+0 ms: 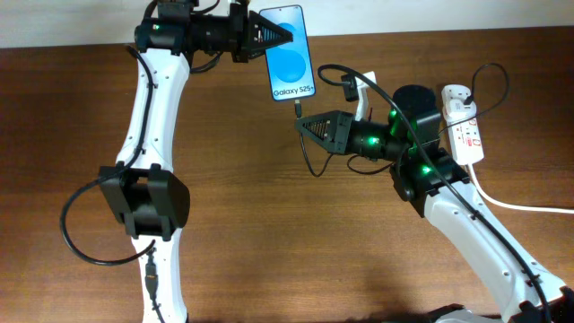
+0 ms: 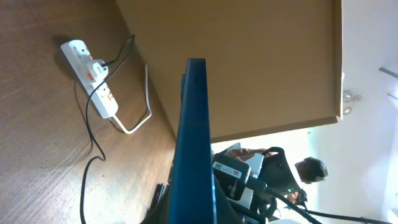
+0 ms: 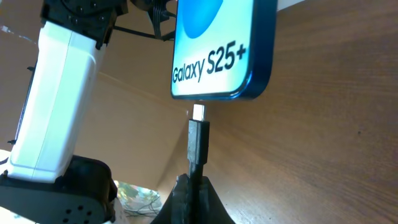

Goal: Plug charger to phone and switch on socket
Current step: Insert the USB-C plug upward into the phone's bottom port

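phone (image 3: pixel 217 50) top cut off by right wrist frame edge, charger (image 3: pixel 198 140) tip's seating in port unclear, socket (image 1: pixel 465 121) switch positions too small to read, right end effector (image 3: pixel 198 186) body cropped at lower edge

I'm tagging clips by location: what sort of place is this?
Probably an indoor robotics lab or workroom: a left arm and right arm at a wooden table, a socket on it, a person in the background.

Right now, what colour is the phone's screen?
The phone has a bright blue screen, clearest from the right wrist.
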